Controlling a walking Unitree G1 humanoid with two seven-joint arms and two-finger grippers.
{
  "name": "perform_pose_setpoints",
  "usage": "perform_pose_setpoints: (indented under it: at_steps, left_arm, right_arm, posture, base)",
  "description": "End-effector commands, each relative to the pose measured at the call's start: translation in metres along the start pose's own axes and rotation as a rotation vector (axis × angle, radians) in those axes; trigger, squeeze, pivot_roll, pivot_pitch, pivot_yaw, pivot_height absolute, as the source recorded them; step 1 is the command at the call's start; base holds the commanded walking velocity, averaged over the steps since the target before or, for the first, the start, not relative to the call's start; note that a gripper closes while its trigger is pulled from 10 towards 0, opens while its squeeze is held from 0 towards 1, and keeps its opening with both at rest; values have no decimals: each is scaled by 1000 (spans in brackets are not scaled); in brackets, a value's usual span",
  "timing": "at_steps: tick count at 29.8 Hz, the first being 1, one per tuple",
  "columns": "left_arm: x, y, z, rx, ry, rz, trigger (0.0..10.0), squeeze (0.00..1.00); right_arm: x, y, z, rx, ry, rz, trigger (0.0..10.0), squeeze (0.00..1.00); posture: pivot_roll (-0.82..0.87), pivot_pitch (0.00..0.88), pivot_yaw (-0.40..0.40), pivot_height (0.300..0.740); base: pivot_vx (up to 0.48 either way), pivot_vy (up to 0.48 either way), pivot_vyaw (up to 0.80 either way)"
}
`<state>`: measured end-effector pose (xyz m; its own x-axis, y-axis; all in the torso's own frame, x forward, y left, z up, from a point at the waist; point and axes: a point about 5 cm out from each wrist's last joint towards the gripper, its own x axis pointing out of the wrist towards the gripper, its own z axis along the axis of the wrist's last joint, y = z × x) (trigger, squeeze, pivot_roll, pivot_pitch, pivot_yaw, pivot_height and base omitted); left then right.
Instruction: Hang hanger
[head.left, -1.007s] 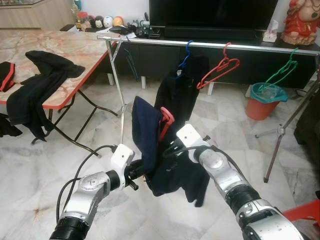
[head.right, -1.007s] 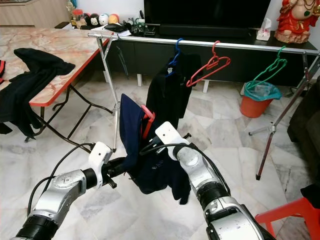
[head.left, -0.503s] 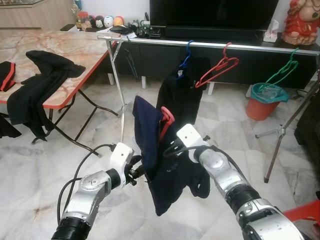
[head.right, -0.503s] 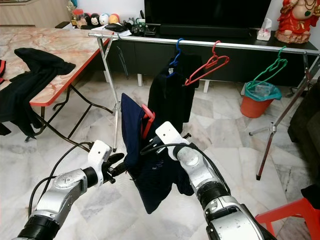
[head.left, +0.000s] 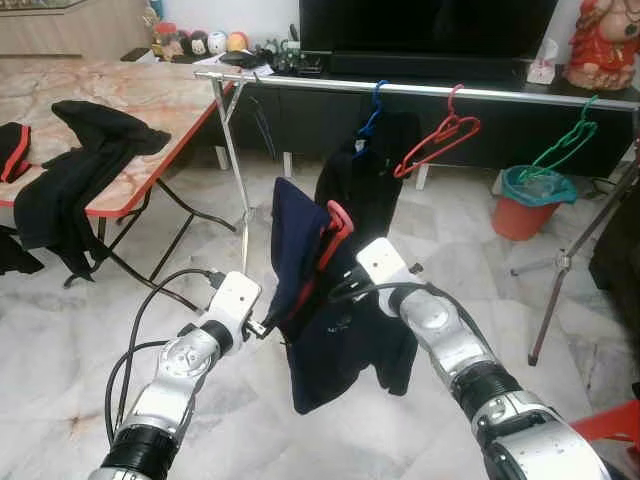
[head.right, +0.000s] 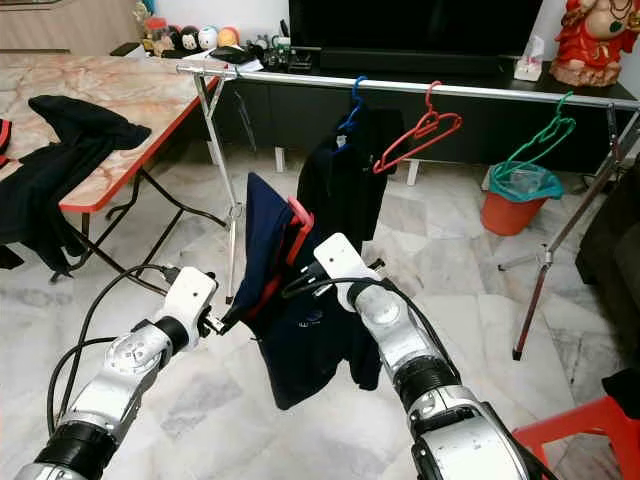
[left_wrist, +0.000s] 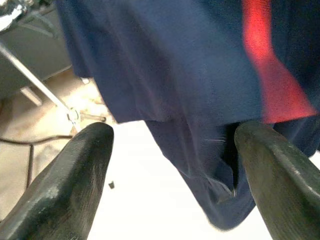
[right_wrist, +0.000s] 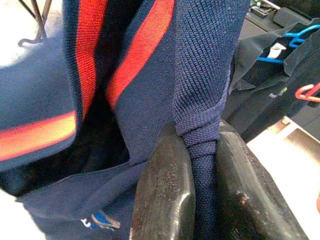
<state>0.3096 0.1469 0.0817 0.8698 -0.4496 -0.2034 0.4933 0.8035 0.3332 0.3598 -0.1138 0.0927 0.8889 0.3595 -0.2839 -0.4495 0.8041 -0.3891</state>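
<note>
While the head views show both arms raised before the clothes rail (head.left: 420, 90), the right end effector (right_wrist: 202, 165) is seen up close in its wrist view clenched on a fold of the navy shirt (head.left: 320, 330), the knit pinched tight between its two black fingers (right_wrist: 162, 195). That shirt, with its red collar (head.left: 335, 228), hangs in mid-air between the arms, just below and in front of the rail. From the left wrist view, the left end effector (left_wrist: 170, 175) stands released, its fingers (left_wrist: 75, 175) wide apart with the navy cloth and a red stripe just beyond them. On the rail hang a blue hanger (head.left: 372, 112) carrying a black garment (head.left: 360, 185), a bare red hanger (head.left: 436, 140) and a bare green hanger (head.left: 560, 145). A small blue and orange logo (right_wrist: 102, 220) on the shirt's chest is too blurred to read. Dark clothes (head.left: 75, 170) lie on the desk (head.left: 130, 100) at the left.
</note>
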Motion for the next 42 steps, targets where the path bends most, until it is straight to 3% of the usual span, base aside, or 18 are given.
perform_pose_setpoints:
  at_steps: [1,9,10,15,19,20,23,26,27,31,33,36,37,38,42]
  left_arm:
    - [0,0,-3,42,18,-9,10000,1000]
    - [-7,-10,-14,114,39,-86,10000,1000]
    - [-8,-8,-14,119,39,-85,10000,0]
    - [-11,4,-15,130,36,-36,10000,0]
    - [-20,29,-11,140,23,24,10000,0]
    - [-20,29,-11,140,23,24,10000,0]
    - [-28,43,-2,144,-3,17,10000,0]
    - [-37,47,5,141,-24,-61,10000,0]
    - [-43,47,10,104,-36,-125,10000,0]
    - [-48,46,26,45,-58,-267,10000,0]
    - [-48,45,30,20,-71,-300,10000,0]
    - [-49,39,35,-26,-78,-381,10000,0]
    - [-49,36,36,-28,-72,-414,10000,0]
    - [-48,24,30,6,-15,-531,10000,0]
    - [-46,12,31,-13,16,-643,10000,0]
  right_arm:
    - [3,-8,16,10,-61,-32,0,0]
    - [3,-9,18,12,-74,-30,0,0]
    - [2,-9,19,2,-87,-12,0,0]
    - [-1,-12,17,-62,-104,44,0,0]
    - [-11,-18,10,-159,-131,129,0,0]
    - [-11,-18,10,-159,-131,129,0,0]
    - [-19,-18,-3,-213,-109,247,0,0]
    - [-26,-22,-11,-250,-99,316,0,0]
    - [-30,-25,-16,-273,-85,342,0,0]
    - [-37,-29,-26,-345,-41,411,0,0]
    - [-38,-28,-25,-337,-59,432,0,0]
    - [-39,-23,-20,-331,-98,480,0,0]
    - [-39,-22,-18,-331,-109,493,0,0]
    - [-40,-17,-16,-336,-128,542,0,0]
    - [-42,-10,-13,-337,-157,607,0,0]
  posture:
    - [59,0,20,740]
    - [62,0,24,740]
    - [62,0,24,740]
    - [64,0,25,740]
    - [66,0,22,740]
    - [66,0,22,740]
    - [74,0,10,740]
    - [75,0,3,740]
    - [73,0,4,740]
    - [74,0,4,740]
    - [80,0,6,740]
    - [74,0,13,740]
    - [74,0,13,740]
    - [75,0,17,740]
    - [74,0,20,740]
  base:
    - [0,0,0]
    - [0,0,0]
    - [0,0,0]
    - [0,0,0]
    - [0,0,0]
    - [0,0,0]
    - [0,0,0]
    - [0,0,0]
    - [0,0,0]
    - [0,0,0]
    - [0,0,0]
    - [0,0,0]
    - [0,0,0]
    - [0,0,0]
    - [0,0,0]
